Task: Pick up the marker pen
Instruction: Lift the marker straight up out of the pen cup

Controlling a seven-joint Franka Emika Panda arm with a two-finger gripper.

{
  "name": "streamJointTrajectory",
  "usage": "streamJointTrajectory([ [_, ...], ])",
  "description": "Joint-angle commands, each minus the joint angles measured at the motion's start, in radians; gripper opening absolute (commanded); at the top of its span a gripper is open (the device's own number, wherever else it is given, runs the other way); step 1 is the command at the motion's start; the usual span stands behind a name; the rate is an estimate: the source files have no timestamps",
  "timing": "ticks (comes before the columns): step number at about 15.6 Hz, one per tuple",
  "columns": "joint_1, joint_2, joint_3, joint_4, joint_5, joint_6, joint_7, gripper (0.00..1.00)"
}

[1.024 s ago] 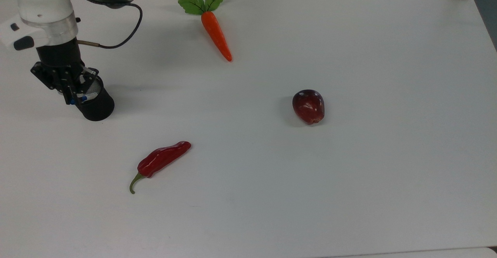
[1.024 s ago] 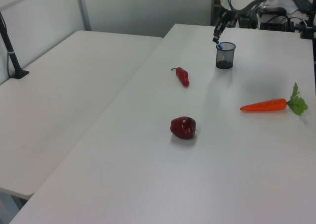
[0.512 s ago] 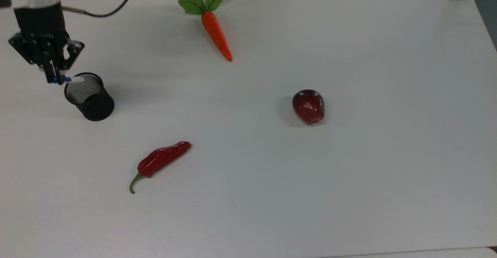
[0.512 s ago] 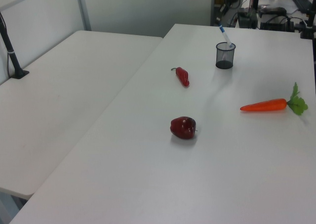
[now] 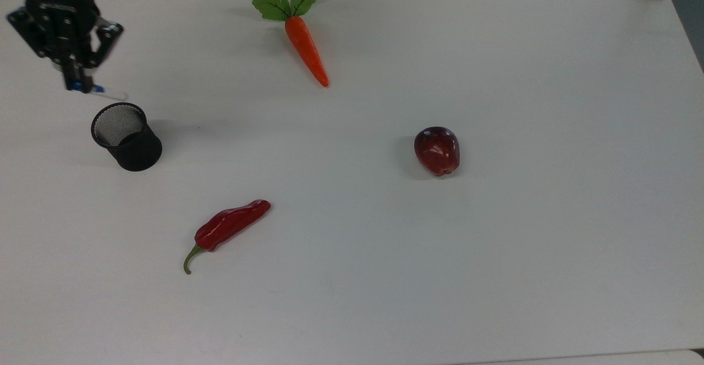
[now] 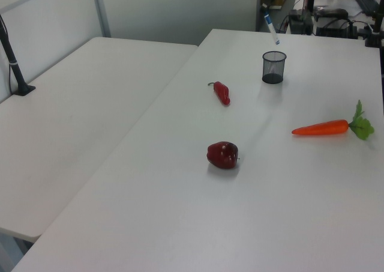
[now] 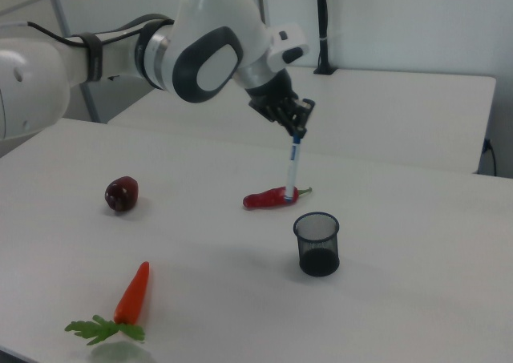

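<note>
While the gripper (image 5: 74,82) hangs above and just behind the black mesh cup (image 5: 125,137) in the top view, its jaws are pinched on the blue end of the marker pen (image 5: 108,92), whose white barrel points down toward the cup's rim; the take looks to be in its lift-out step. Beyond the cup lie a red chilli (image 5: 228,227), a carrot (image 5: 307,49) and a red apple (image 5: 437,150), all well apart from it. In the left view the marker pen (image 6: 271,30) hangs clear above the cup (image 6: 273,67). In the right view the gripper (image 7: 295,127) holds the marker pen (image 7: 292,167) nearly upright, its tip above the cup (image 7: 317,244); next comes carrying it away, and nothing appears to block that.
</note>
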Motion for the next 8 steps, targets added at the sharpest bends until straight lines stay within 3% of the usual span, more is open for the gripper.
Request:
streamJointTrajectory([
  [1, 0.110, -0.022, -0.006, -0.031, 0.021, -0.087, 0.084, 0.13],
  [8, 0.296, 0.010, -0.006, -0.058, 0.021, -0.256, 0.113, 0.14],
])
